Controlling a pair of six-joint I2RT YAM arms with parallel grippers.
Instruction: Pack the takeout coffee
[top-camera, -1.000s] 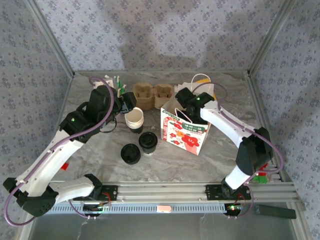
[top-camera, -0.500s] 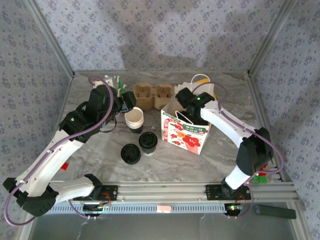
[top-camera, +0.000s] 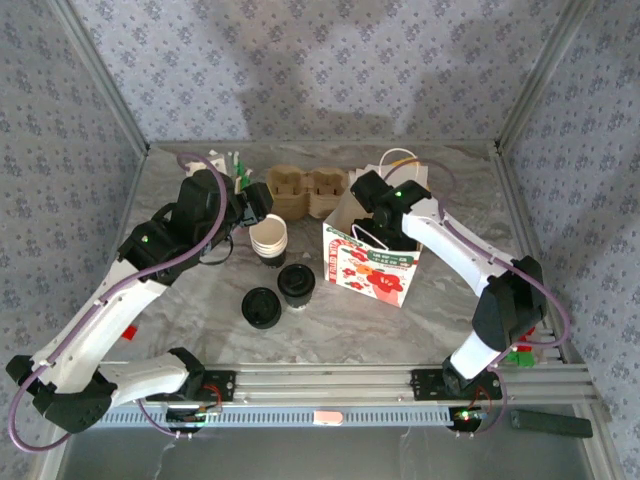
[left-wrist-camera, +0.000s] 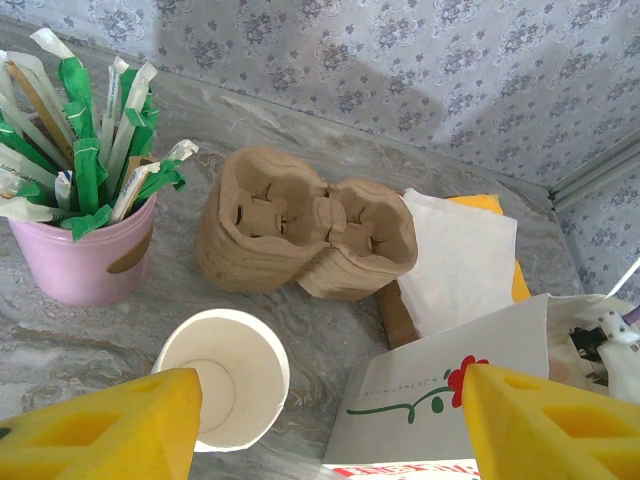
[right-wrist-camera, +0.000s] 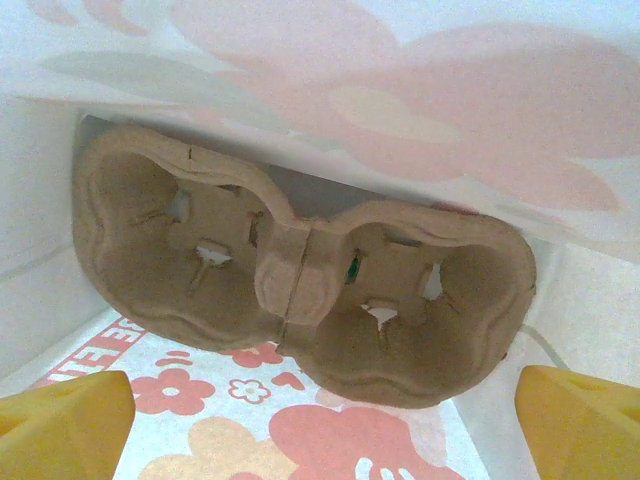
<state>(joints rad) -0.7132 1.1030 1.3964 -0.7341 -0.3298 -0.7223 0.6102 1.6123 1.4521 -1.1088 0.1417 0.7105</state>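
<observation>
While the right end effector hangs released inside the paper bag, jaws wide above the single cup carrier on its floor, likely laid there as a base for the drink, the takeout coffee stands mid-worktop, just left of the bag, with one loose lid beside it. The left end effector, released and empty, hovers over one stack of paper cups. One straw pot and one pile of spare carriers sit by the far edge.
</observation>
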